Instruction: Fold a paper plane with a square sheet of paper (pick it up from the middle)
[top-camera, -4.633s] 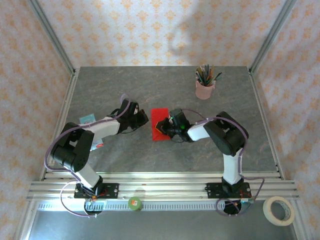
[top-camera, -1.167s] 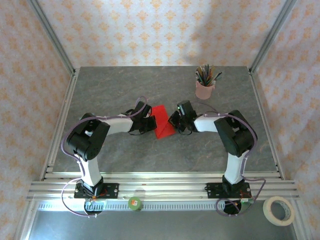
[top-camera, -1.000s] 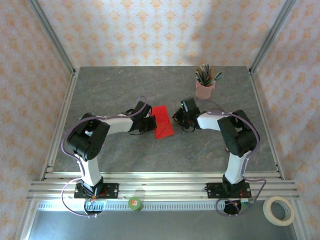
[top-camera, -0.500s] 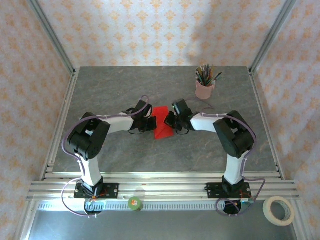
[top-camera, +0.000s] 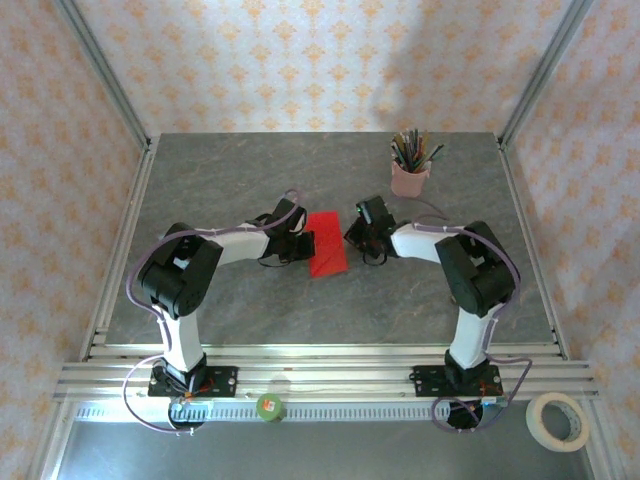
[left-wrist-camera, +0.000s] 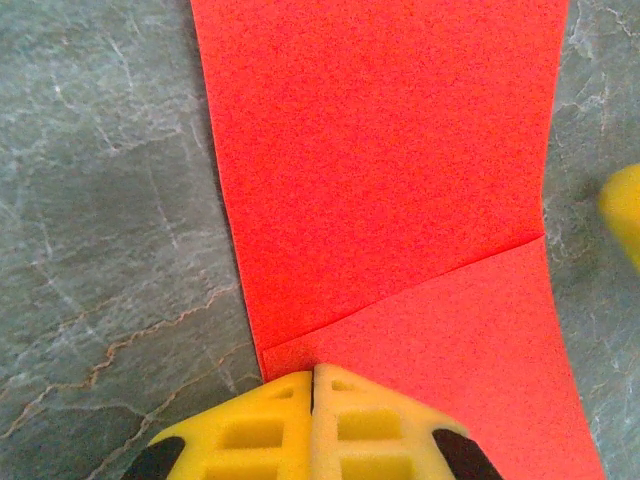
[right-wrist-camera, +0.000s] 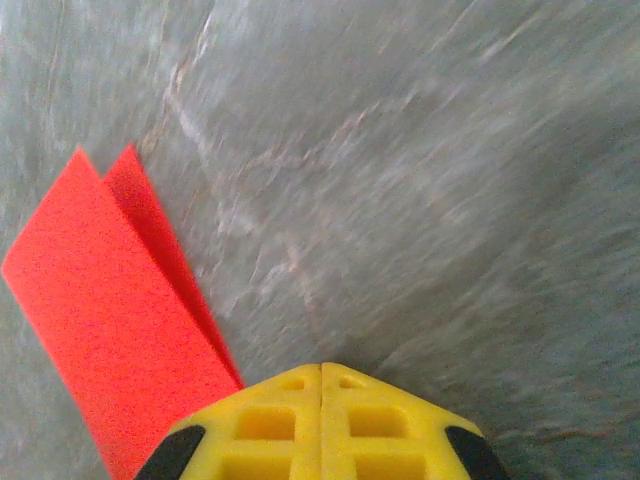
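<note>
Now the square sheet of paper (top-camera: 327, 256) runs near-to-far; left pincer (left-wrist-camera: 312, 372), right pincer (right-wrist-camera: 321, 368) closed, empty.

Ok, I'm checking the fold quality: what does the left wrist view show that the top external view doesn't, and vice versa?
Left wrist: a slanted fold edge crosses the red paper, and the left gripper is shut at its near edge. Top external: the pink pencil cup, a tape roll, and the paper's whole narrow outline. Both: the red paper lying on the grey table.
</note>
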